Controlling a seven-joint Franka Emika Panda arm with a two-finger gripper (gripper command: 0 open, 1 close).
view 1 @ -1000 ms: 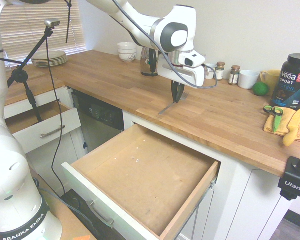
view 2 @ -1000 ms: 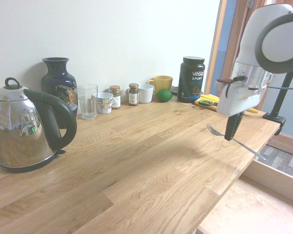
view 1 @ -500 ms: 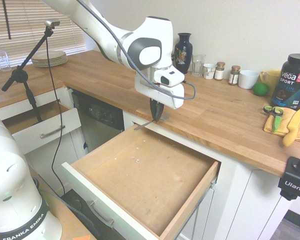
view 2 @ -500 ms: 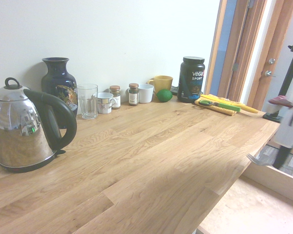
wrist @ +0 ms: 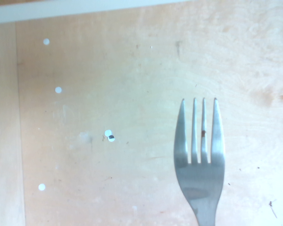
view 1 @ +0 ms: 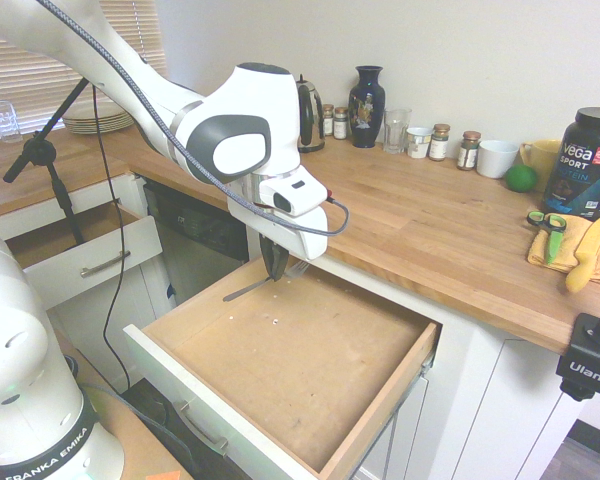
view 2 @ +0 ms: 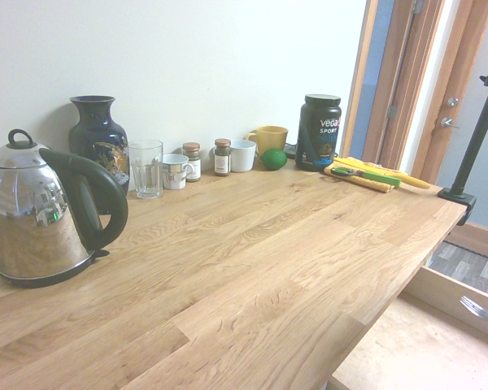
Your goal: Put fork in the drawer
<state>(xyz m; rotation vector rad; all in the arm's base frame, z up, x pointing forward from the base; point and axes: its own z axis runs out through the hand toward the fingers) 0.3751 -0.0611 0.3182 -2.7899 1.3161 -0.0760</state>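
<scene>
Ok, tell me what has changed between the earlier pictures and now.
The tool, still shut on the fork, has carried it off the wooden countertop and a little lower, so it now hangs over the back part of the open drawer. In the second exterior view the arm has left the frame; only the fork's tines show. The kettle, vase, jars and the scissors on the yellow cloth have not moved.

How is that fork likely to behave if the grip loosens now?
The fork, smooth metal pinched near its middle by the gripper, would probably slip or pivot. It looks stiff and light, likely landing flat on the drawer bottom without rolling.
</scene>
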